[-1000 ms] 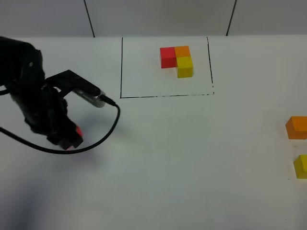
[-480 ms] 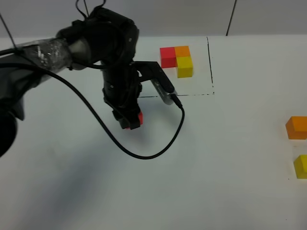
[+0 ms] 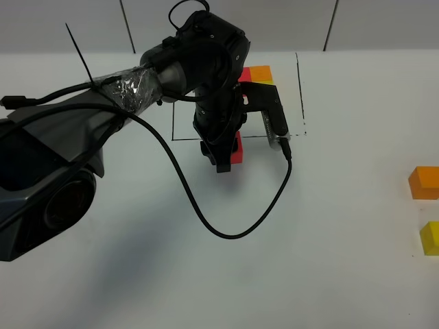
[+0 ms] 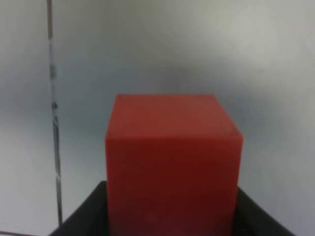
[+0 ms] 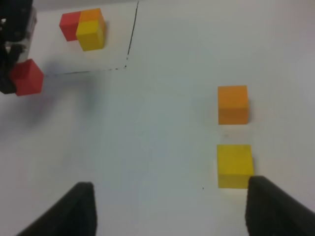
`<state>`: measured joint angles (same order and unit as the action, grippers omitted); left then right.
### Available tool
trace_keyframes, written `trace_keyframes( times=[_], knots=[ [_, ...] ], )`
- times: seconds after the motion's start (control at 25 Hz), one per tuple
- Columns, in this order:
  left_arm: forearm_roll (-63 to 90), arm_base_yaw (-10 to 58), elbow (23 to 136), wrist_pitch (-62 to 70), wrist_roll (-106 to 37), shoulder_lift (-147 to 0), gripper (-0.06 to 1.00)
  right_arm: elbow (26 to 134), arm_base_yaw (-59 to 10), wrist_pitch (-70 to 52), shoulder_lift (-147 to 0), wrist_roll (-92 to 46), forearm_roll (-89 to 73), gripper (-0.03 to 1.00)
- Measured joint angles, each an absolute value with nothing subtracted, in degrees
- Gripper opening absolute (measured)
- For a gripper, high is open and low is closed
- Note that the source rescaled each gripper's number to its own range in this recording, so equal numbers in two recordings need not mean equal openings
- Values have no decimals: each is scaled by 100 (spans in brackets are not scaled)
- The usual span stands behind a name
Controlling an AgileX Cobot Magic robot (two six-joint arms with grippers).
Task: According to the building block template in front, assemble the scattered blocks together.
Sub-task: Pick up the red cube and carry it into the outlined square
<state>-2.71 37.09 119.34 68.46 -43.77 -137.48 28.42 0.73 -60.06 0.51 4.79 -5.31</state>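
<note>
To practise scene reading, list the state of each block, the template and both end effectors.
red block: held by left end effector
orange block: loose on table
yellow block: loose on table
template: assembled, inside black frame
left end effector: shut on red block
right end effector: open, empty

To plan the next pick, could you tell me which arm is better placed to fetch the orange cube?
Right. The right gripper is open and empty near the orange cube, while the left gripper is shut on the red cube, far off by the template.
</note>
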Motion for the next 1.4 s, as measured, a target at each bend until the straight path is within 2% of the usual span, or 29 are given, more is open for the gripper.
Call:
trace_keyframes(
  times=[0.32, 1.4],
  knots=[
    [-276, 3709, 12187, 6846, -4761, -13963, 0, 2842, 73, -6006, 51, 479, -531, 36],
    [-197, 3709, 12246, 6796, -4772, -14329, 0, 2842, 73, -6006, 51, 479, -531, 36]
  ],
)
